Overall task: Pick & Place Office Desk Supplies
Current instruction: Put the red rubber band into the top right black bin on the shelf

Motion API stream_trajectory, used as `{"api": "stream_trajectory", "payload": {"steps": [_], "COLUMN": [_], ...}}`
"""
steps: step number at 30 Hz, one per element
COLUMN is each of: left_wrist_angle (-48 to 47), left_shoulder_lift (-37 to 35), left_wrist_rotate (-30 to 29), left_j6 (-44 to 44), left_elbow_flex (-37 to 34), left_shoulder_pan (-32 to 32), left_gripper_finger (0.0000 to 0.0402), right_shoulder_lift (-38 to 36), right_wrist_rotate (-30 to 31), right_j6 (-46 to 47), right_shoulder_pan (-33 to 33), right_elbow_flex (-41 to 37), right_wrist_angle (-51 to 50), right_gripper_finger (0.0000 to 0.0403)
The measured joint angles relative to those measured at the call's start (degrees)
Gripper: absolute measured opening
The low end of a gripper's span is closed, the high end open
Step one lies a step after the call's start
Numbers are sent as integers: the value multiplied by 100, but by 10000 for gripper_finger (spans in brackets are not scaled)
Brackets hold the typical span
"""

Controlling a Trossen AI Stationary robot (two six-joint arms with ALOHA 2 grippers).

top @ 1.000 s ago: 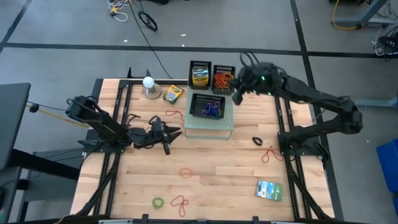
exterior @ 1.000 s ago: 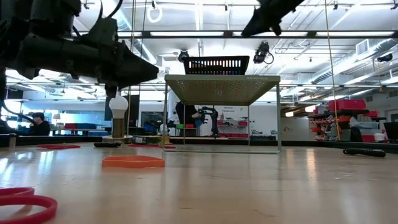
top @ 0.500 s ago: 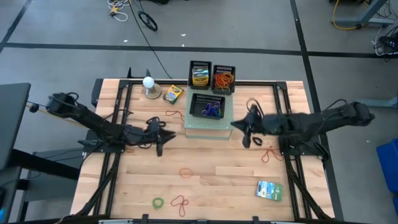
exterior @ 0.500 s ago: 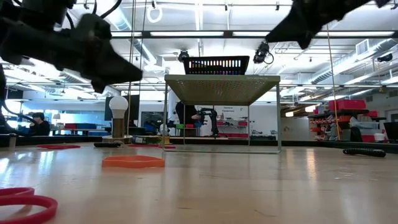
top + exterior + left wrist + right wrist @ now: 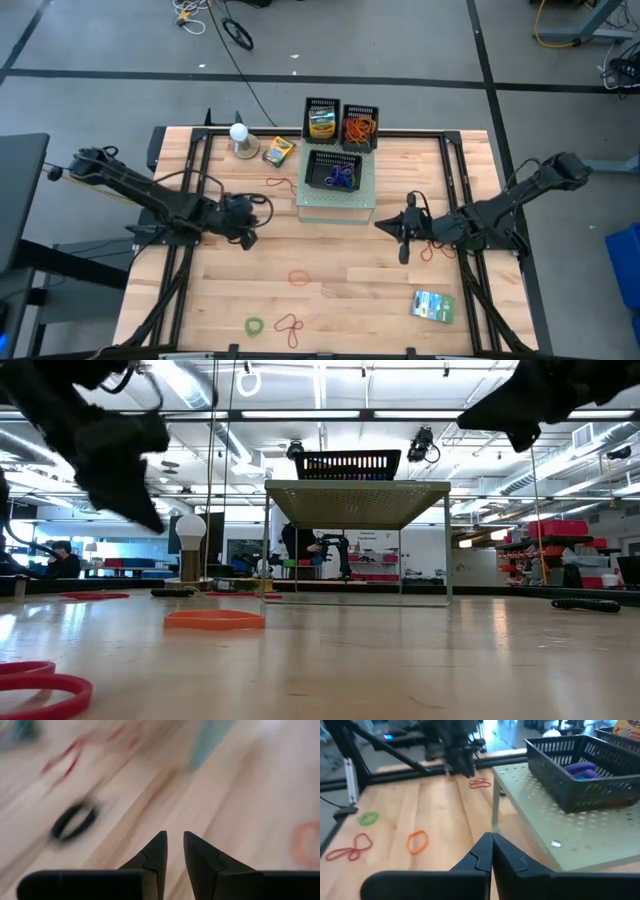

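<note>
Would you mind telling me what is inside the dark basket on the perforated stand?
The dark basket on the perforated stand holds blue and purple rubber bands. The mesh wall and the heap itself hide anything lying beneath them.

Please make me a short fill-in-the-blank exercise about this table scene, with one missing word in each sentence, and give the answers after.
1. The black mesh basket on the pale green perforated stand holds rubber bands coloured blue and ____.
2. The right gripper has its fingers ____.
3. The white ball on a round base stands beside the yellow-green ____ box.

Answers: purple; shut; crayon
</note>
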Motion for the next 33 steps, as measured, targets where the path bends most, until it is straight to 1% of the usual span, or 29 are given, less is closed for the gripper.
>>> {"api": "stream_trajectory", "payload": {"steps": [2, 5, 9, 11, 15, 18, 21, 23, 28, 33], "left_wrist_angle": [-851, -1662, -2261, -2323, -2389, -2386, -2268, -2096, -1860, -1725], "left_shoulder_lift": [11, 6, 12, 98, 327, 634, 929, 1081, 1409, 1653], "left_wrist_rotate": [178, 439, 517, 473, 648, 774, 850, 1047, 1412, 1595], "left_j6": [-638, -1434, -2183, -2327, -2258, -1952, -1642, -1422, -1024, -765], "left_elbow_flex": [143, 240, 240, 240, 240, 240, 240, 240, 240, 107], "left_shoulder_pan": [4, 1, 7, 54, 432, 784, 1115, 1282, 1507, 1721], "left_gripper_finger": [76, 97, 139, 163, 199, 206, 203, 198, 178, 170], "right_shoulder_lift": [0, 2, 2, 2, 2, 2, 2, 2, 2, 2], "right_wrist_rotate": [7, 9, 9, 9, 6, 5, 4, 2, 2, 0], "right_j6": [-24, -38, -21, -21, -40, -39, -41, -37, -23, -21], "right_shoulder_pan": [29, 26, 15, 20, 66, 94, 122, 124, 122, 122], "right_elbow_flex": [-259, -558, -646, -646, -646, -646, -646, -646, -646, -646], "right_wrist_angle": [483, 893, 1120, 1188, 1269, 1298, 1316, 1312, 1313, 1314], "right_gripper_finger": [14, 15, 15, 15, 15, 15, 15, 15, 15, 15]}}
